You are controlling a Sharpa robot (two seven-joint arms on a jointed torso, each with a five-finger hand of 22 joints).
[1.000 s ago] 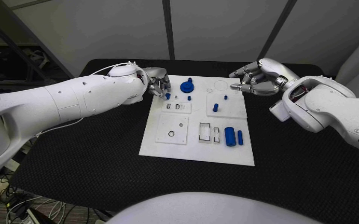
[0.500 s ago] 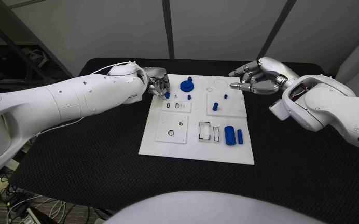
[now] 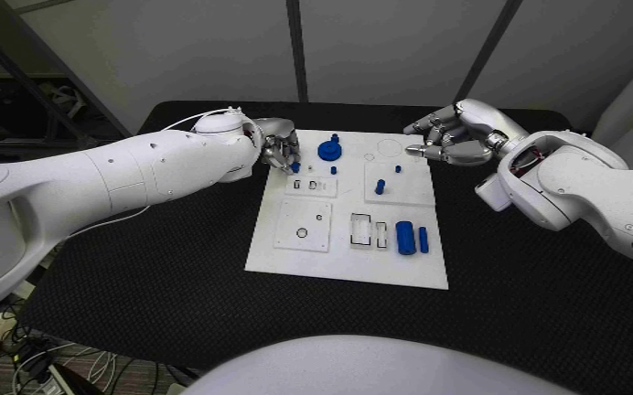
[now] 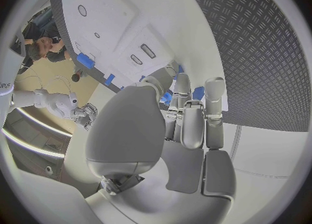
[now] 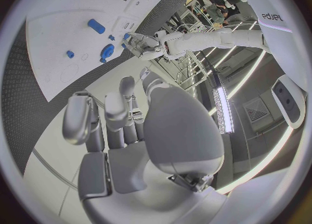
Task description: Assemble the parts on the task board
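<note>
Left hand (image 3: 276, 151) perhaps pinching small blue part (image 3: 295, 168)

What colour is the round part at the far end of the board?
Blue. The round part shows best in the head view, on the white board.

The board (image 3: 346, 258) is laid in the middle of the table (image 3: 145, 276). The left hand (image 3: 274, 150) is placed at the board's far left corner, the right hand (image 3: 446, 139) just beyond its far right corner. A gear (image 3: 328, 150) is set near the far edge, just right of the left hand. A peg (image 3: 380, 188) is stood mid-board. Two blocks (image 3: 411, 239) are laid side by side near the right edge.
</note>
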